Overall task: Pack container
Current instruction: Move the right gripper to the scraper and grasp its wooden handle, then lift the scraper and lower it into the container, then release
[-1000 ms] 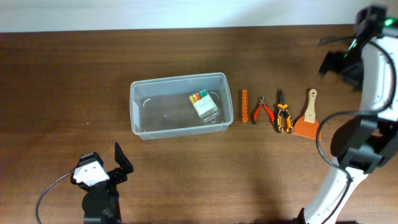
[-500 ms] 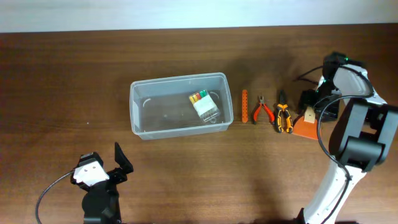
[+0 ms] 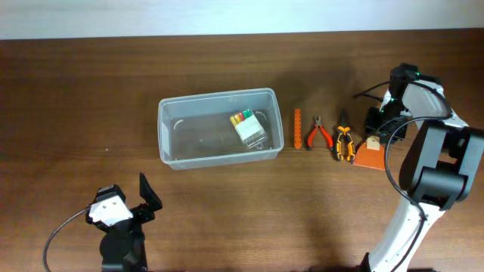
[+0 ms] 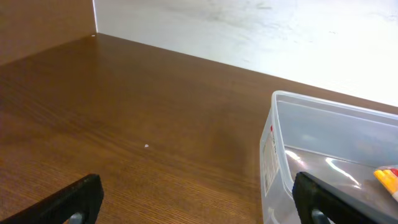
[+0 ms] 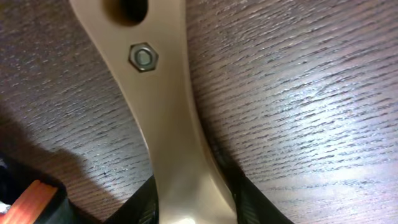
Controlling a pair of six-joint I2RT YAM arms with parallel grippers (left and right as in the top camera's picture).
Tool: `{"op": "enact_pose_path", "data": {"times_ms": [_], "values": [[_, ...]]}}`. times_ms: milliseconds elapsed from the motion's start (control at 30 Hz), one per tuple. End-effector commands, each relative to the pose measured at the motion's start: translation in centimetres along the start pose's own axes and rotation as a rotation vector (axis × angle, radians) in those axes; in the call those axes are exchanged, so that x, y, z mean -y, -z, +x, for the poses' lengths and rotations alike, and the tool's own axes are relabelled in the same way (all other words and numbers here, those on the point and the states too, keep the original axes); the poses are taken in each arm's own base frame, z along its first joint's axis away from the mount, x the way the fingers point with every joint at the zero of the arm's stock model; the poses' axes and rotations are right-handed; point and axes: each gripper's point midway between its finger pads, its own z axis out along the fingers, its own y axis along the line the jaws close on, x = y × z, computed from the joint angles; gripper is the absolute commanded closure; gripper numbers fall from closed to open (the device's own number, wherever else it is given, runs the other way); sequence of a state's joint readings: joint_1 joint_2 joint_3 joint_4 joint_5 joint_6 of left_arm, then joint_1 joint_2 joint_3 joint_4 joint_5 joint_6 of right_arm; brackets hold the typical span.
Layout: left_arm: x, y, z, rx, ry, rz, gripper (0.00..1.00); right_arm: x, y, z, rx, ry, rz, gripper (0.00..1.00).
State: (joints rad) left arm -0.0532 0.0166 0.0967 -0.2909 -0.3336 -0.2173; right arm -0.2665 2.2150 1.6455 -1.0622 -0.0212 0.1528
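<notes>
The container (image 3: 215, 97) is a clear plastic bin at the table's middle, holding a small clear box of coloured-tipped bits (image 3: 248, 127); its near corner shows in the left wrist view (image 4: 280, 162). My right gripper (image 3: 380, 125) is down on the scraper (image 3: 370, 155), which has an orange blade and a beige handle. In the right wrist view the handle (image 5: 161, 112) runs between my fingers, and both press against its sides (image 5: 193, 208). My left gripper (image 3: 144, 198) rests open at the front left, with nothing between its fingers (image 4: 199, 208).
Right of the bin lie an orange bar (image 3: 298, 128), red-handled pliers (image 3: 319, 134) and orange-and-black cutters (image 3: 345, 141), side by side and close to the scraper. A pale wall borders the table's far edge (image 4: 249, 31).
My right arm came down from the back right onto the scraper and its jaws closed on the handle. The scraper shifted slightly. The left arm stayed still.
</notes>
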Motion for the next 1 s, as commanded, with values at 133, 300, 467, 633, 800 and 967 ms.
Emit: {"op": "enact_pose_path", "data": {"times_ms": [133, 300, 467, 633, 800, 967], "values": [[0.0, 0.0, 0.1, 0.0, -0.01, 0.0, 0.01, 0.2, -1.1, 0.9, -0.039, 0.0, 0.012, 0.67], [0.0, 0.0, 0.1, 0.0, -0.01, 0.0, 0.01, 0.8, 0.3, 0.4, -0.011, -0.017, 0.007, 0.74], [0.0, 0.0, 0.1, 0.0, -0.01, 0.0, 0.01, 0.6, 6.2, -1.4, 0.093, -0.019, -0.008, 0.73], [0.0, 0.0, 0.1, 0.0, -0.01, 0.0, 0.01, -2.1, 16.6, -1.9, 0.284, 0.035, -0.06, 0.86], [0.0, 0.0, 0.1, 0.0, -0.01, 0.0, 0.01, -13.9, 25.3, 2.8, 0.456, 0.429, -0.249, 0.96], [0.0, 0.0, 0.1, 0.0, -0.01, 0.0, 0.01, -26.3, 25.1, 10.5, 0.508, 1.049, -0.268, 0.96]]}}
